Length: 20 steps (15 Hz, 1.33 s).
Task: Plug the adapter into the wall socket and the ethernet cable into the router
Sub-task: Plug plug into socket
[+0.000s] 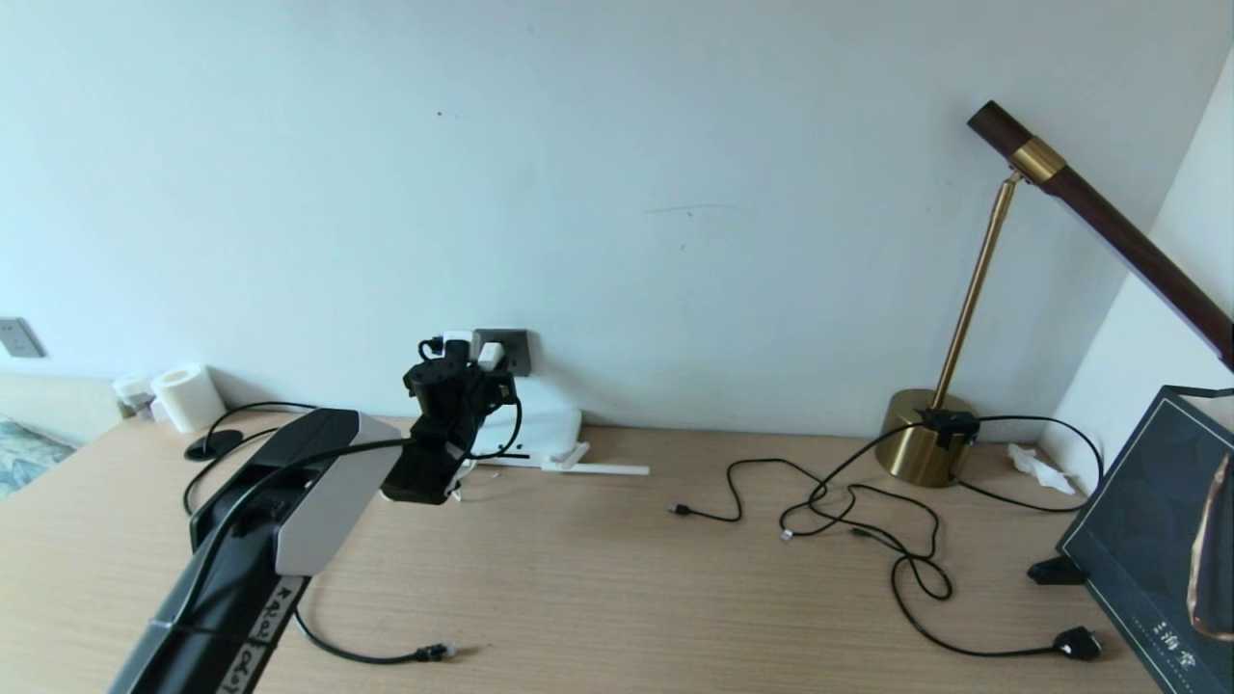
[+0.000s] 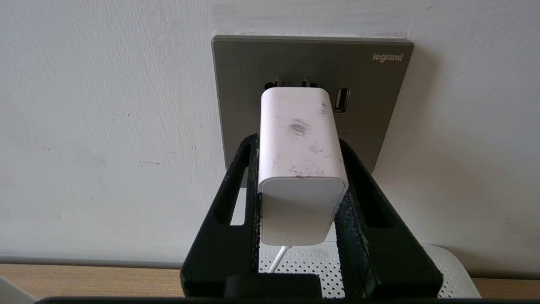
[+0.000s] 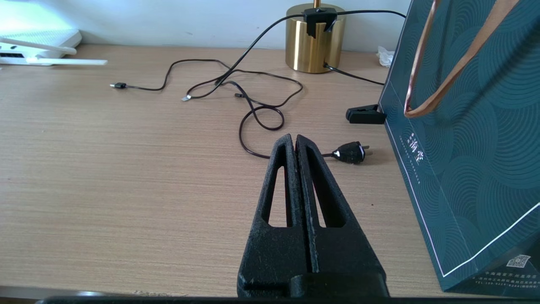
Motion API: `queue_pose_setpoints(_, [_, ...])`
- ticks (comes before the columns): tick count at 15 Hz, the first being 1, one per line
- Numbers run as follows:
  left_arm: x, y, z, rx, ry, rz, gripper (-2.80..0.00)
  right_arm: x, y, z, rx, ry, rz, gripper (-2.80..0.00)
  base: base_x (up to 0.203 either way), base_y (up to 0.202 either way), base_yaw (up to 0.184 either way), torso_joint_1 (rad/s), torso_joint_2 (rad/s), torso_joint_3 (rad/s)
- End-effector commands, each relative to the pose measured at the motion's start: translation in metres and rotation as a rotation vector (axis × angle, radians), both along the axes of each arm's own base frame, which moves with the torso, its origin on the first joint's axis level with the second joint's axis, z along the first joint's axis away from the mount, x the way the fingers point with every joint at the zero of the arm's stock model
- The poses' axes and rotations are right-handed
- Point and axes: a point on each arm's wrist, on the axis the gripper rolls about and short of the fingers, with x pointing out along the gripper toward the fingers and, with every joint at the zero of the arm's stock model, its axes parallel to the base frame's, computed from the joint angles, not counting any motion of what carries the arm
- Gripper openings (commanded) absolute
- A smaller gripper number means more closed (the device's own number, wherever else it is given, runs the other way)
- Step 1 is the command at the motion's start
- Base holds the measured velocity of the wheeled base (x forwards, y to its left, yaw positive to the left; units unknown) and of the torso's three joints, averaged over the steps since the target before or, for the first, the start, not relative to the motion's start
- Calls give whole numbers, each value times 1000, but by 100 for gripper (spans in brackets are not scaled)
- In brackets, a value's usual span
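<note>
My left gripper (image 2: 298, 142) is shut on the white adapter (image 2: 299, 139), one black finger on each of its sides. The adapter's front end is up against the dark grey wall socket (image 2: 371, 84); the tips of its pins show at the holes, and its thin white cord hangs down behind it. In the head view the adapter (image 1: 490, 355) sits at the socket (image 1: 521, 353) above the white router (image 1: 554, 424). The ethernet cable (image 1: 436, 653) lies loose at the desk's front left. My right gripper (image 3: 296, 139) hovers shut and empty over the desk, outside the head view.
A brass lamp (image 1: 925, 448) stands at the back right with thin black cables (image 1: 848, 501) tangled before it and a chunky black plug (image 1: 1078, 643). A dark green paper bag (image 1: 1147, 540) is at the far right, and a paper roll (image 1: 188, 395) at the back left.
</note>
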Motion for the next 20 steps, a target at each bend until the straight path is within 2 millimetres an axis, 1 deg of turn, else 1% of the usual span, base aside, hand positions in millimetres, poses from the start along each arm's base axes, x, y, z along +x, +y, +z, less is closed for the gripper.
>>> queue_pose_setpoints(1, [1,0,1,-2,-11,2,-280,0,0,0,0,1,0,-280,0,0,0,0,0,0])
queue_pose_setpoints(20, [3,0,2,0,-2,3,-280,0,0,0,0,1,0,-280,0,0,0,0,0,0])
